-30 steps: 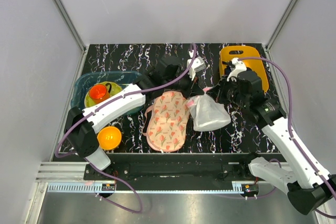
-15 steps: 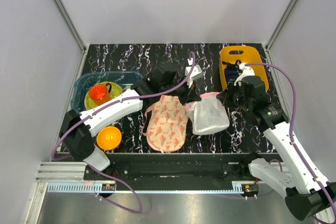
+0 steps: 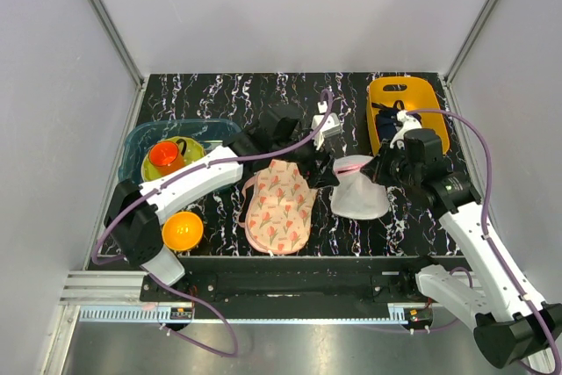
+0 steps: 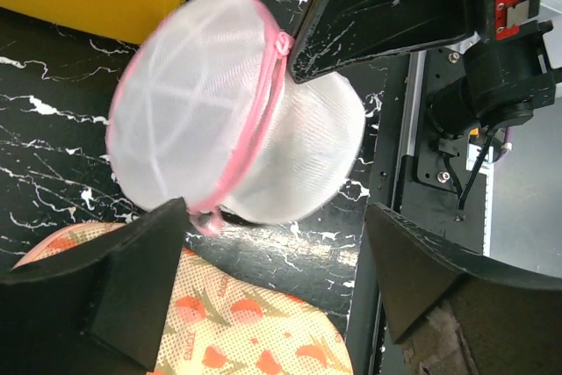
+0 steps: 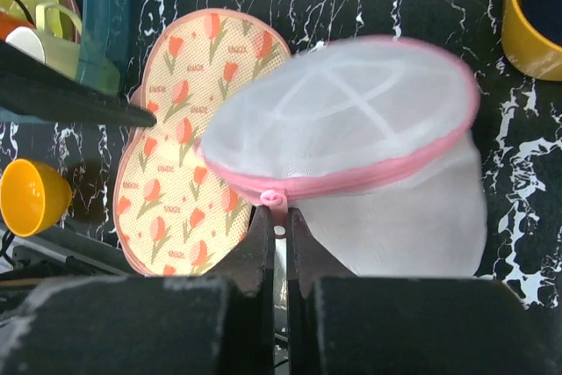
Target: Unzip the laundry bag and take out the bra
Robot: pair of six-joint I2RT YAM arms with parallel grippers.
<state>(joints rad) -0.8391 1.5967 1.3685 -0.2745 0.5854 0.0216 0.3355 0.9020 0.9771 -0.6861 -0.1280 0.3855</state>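
Left gripper [image 4: 277, 217] has just let go: half a second back its fingers were closed by the left side of the laundry bag [image 3: 360, 195]. Now they stand wide apart with nothing between them, the bag just ahead of the tips in the left wrist view. Right gripper [image 5: 277, 217] has not changed. It is pinched tight on a small pink curl of the pink trim [image 5: 351, 177] at the near edge of the bag, and that pinch is now the only hold on it. With the left side freed, the bag has slid right. It has pulled clear of the floral pad [image 3: 279, 204], whose edge it was touching, and gathered from a slack, spread shape into a rounder dome under the right gripper, near the yellow bin [image 3: 421, 98]. Its lower part looks to rest on the table [image 3: 202, 94], though I cannot tell how much weight hangs from the pinch. I cannot tell from the trim whether the zip has run any way round; no gap shows in any view. The bra is not visible, and the mesh shows only white, so I judge it is still inside. My reading is that the left gripper is freed to re-grip, probably for a better hold on the bag body so the right can pull the zip against it. The risk is that the bag swings or follows the pull with only one hold.
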